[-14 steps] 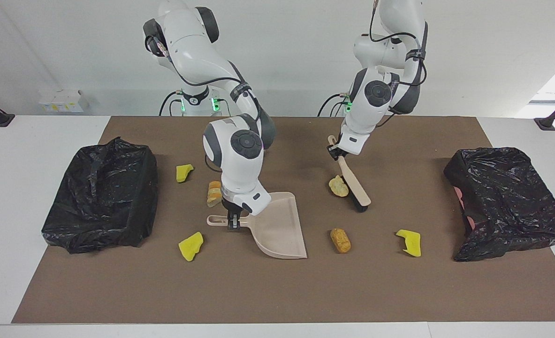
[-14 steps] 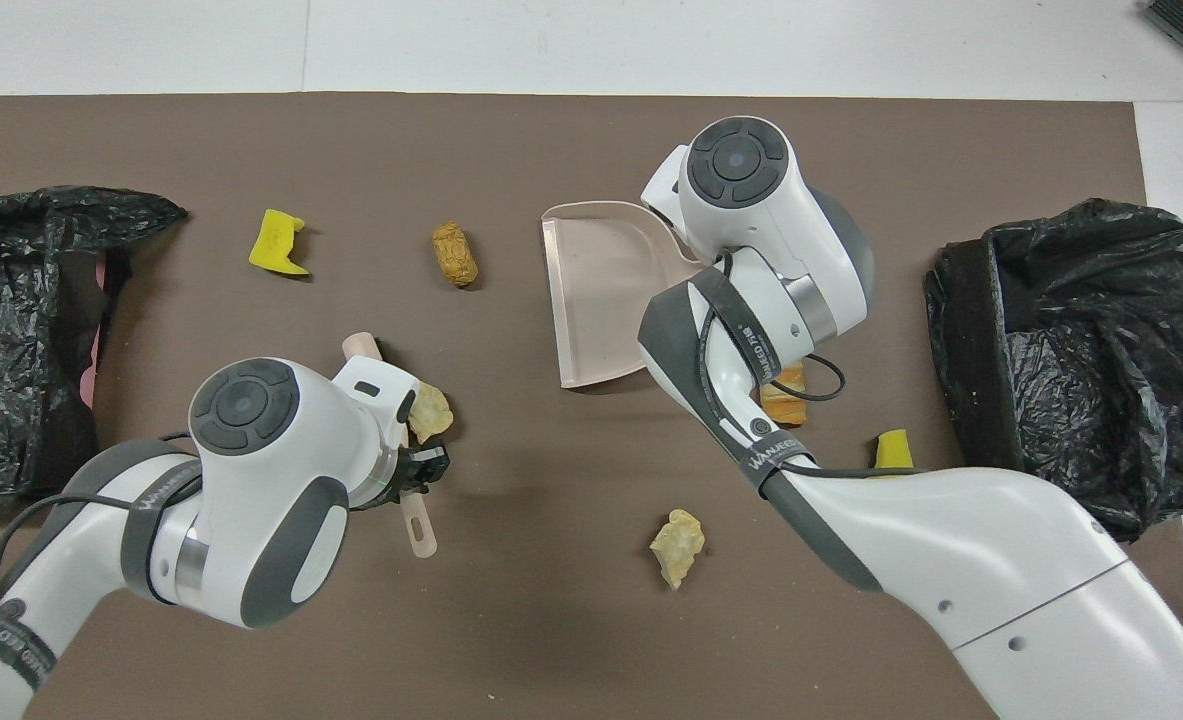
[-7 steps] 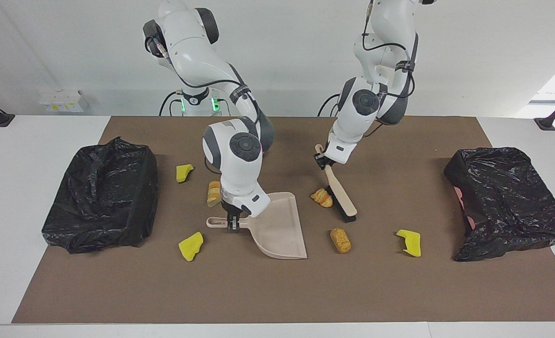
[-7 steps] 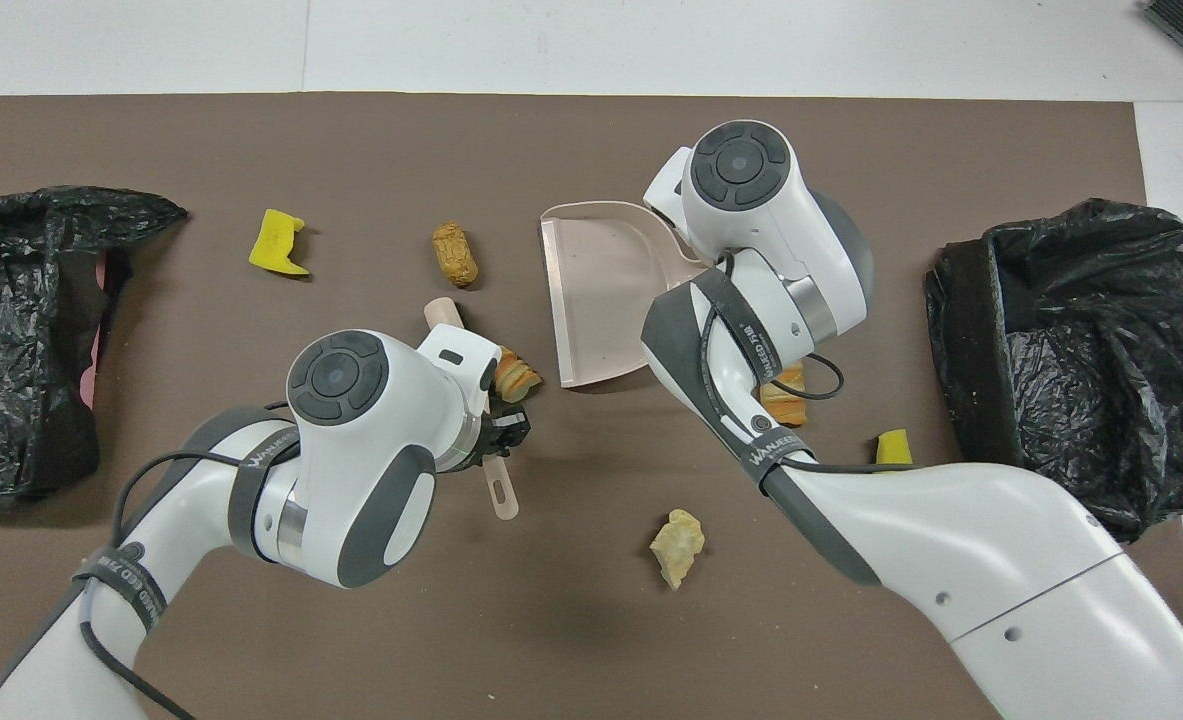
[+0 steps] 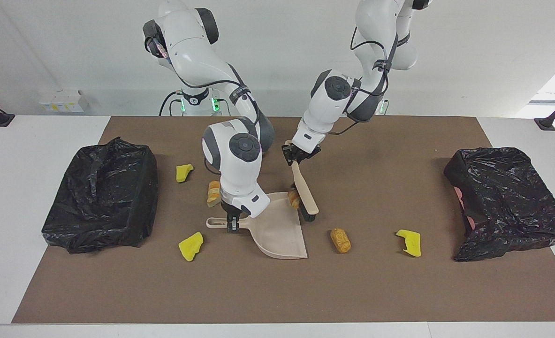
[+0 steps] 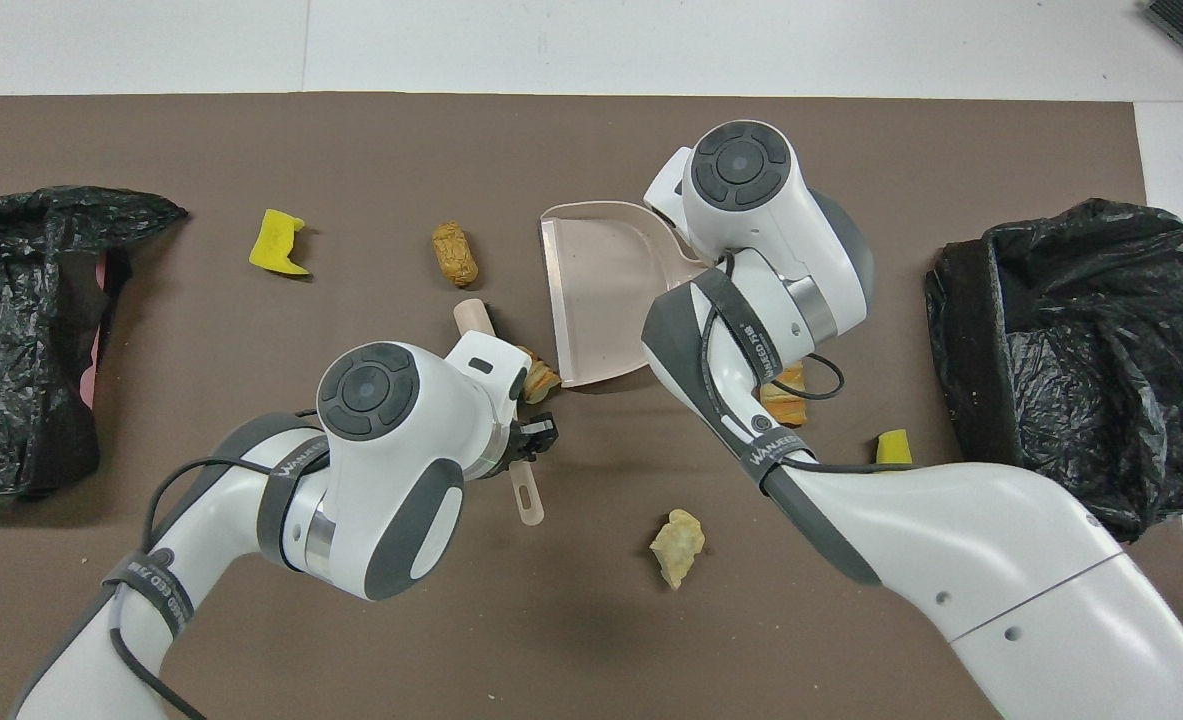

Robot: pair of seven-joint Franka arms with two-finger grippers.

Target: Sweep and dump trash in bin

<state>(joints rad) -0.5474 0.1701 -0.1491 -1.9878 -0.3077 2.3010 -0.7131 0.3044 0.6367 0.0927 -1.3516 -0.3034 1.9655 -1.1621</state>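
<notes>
My right gripper (image 5: 232, 224) is shut on the handle of the beige dustpan (image 5: 277, 234), which rests on the brown mat with its mouth toward the left arm's end. My left gripper (image 5: 294, 157) is shut on the beige brush (image 5: 304, 188), whose head presses an orange-tan piece of trash (image 5: 294, 198) against the dustpan's mouth. In the overhead view that piece (image 6: 539, 378) lies at the corner of the dustpan (image 6: 601, 290). Several other lumps of trash lie scattered: yellow wedges (image 5: 184, 172) (image 5: 191, 245) (image 5: 409, 241), an orange roll (image 5: 340, 240), a bread slice (image 5: 213, 192) and a pale chunk (image 6: 678, 545).
A bin lined with a black bag (image 5: 101, 197) stands at the right arm's end of the mat. Another black-lined bin (image 5: 507, 202) stands at the left arm's end. White table borders the mat (image 5: 277, 291).
My left arm has swept the brush toward the dustpan, pushing the orange-tan piece along the mat up to the pan's mouth. The right arm and dustpan have stayed put.
</notes>
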